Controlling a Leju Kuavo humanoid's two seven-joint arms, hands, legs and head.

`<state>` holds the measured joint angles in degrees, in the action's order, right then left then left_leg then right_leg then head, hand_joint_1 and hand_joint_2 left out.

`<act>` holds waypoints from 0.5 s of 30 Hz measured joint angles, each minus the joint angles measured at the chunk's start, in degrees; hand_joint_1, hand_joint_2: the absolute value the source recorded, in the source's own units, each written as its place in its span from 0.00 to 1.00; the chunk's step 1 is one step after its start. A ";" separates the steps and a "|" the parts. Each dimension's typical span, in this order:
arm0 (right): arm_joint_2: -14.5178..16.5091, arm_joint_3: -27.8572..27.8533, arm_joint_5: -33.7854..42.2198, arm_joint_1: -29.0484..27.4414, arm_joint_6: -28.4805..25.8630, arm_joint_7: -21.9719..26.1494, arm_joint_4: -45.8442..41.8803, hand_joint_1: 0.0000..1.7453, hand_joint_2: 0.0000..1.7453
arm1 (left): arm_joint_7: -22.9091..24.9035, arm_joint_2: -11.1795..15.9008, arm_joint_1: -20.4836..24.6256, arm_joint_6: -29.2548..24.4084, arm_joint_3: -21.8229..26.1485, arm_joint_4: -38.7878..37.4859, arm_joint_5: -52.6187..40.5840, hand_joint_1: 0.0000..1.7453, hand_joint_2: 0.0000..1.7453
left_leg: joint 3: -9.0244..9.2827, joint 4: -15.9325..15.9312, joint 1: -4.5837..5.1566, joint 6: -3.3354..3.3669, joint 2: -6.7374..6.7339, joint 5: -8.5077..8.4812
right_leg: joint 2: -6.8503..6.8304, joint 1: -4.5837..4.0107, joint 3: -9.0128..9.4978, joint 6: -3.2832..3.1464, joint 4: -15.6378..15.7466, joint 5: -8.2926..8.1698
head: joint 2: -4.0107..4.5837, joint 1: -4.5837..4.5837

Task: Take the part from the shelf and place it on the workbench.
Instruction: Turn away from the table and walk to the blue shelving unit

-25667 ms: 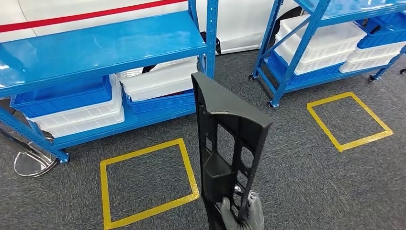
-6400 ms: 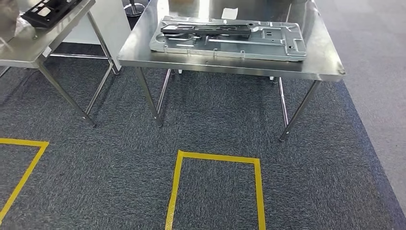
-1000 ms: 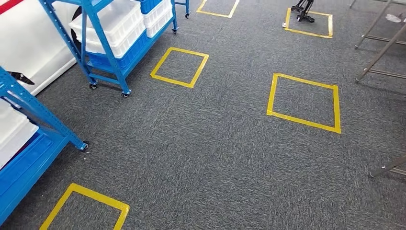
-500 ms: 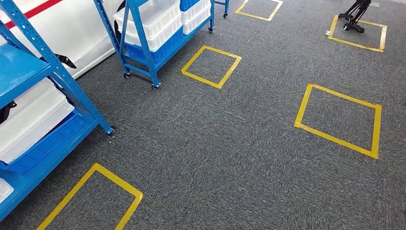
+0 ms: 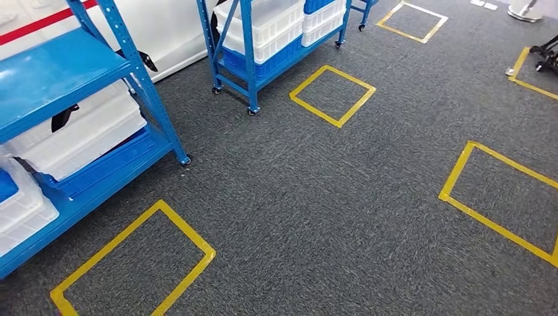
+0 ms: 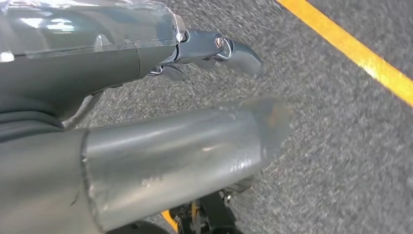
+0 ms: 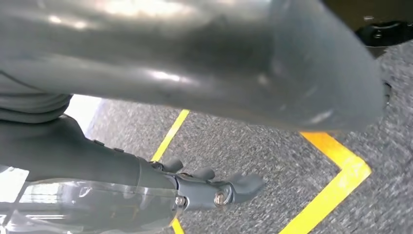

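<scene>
Head view: looks down on grey carpet (image 5: 316,217) marked with yellow tape squares. At 9 o'clock stands a blue shelf (image 5: 59,69) on castors, its lower levels packed with white bins (image 5: 85,135) and a blue bin (image 5: 99,168). In the uppermost white bin sits a small dark shape (image 5: 62,118), too hidden to identify. At 11 o'clock, further off, stands a second blue rack (image 5: 247,52), also loaded with white and blue bins. One tape square (image 5: 187,227) lies at 7 o'clock just in front of the near shelf, another (image 5: 314,112) at 12 o'clock beside the far rack, and a third (image 5: 456,170) at 3 o'clock, cut off by the picture's edge.

Left wrist view: shows the left hand (image 6: 146,122) hanging above the carpet, thick grey thumb in front, darker fingers (image 6: 238,51) stretched out and well apart from the thumb, holding nothing. Yellow tape line on the carpet beyond.

Right wrist view: shows the right hand (image 7: 170,97) likewise above the carpet, fingers (image 7: 238,187) extended and spread away from the thumb, holding nothing, with a yellow tape corner beneath.

Cannot tell where the part is from these pictures
</scene>
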<state>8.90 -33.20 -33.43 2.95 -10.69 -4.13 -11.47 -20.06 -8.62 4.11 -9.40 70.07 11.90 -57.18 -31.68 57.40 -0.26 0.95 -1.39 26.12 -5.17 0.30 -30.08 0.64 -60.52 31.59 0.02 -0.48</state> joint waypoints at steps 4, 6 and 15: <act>-0.09 -0.02 -0.16 -0.36 0.00 -0.02 0.01 0.00 0.00 | -0.17 -0.16 0.31 -1.15 -0.02 0.01 -0.71 0.00 0.00 | -0.29 -0.08 0.00 0.63 3.15 -0.41 | 4.96 0.33 -6.83 0.52 -13.15 5.63 | -0.02 0.37; -0.14 -0.02 -0.29 -0.45 0.00 -0.03 0.01 0.00 0.00 | -0.39 -0.19 0.21 -1.52 -0.03 0.00 -1.01 0.00 0.00 | -0.27 0.12 0.05 0.59 5.06 -0.41 | 5.28 0.39 -6.80 0.43 -11.89 3.05 | -0.02 0.38; -0.40 -0.21 -0.56 -0.13 0.20 0.01 -0.01 0.00 0.00 | -0.96 -0.59 0.00 -1.85 -0.10 0.02 -1.28 0.00 0.00 | -2.02 2.47 -0.04 -1.87 7.61 0.78 | 6.71 0.62 -0.88 -1.64 2.65 -3.90 | -0.02 0.16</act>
<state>8.50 -33.41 -33.99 2.82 -10.49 -4.11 -11.47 -21.03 -9.21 4.11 -11.26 69.97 11.91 -58.46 -33.70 59.87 -0.31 -0.93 6.22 26.90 1.54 0.93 -30.96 -1.00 -57.87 27.69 0.00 -0.32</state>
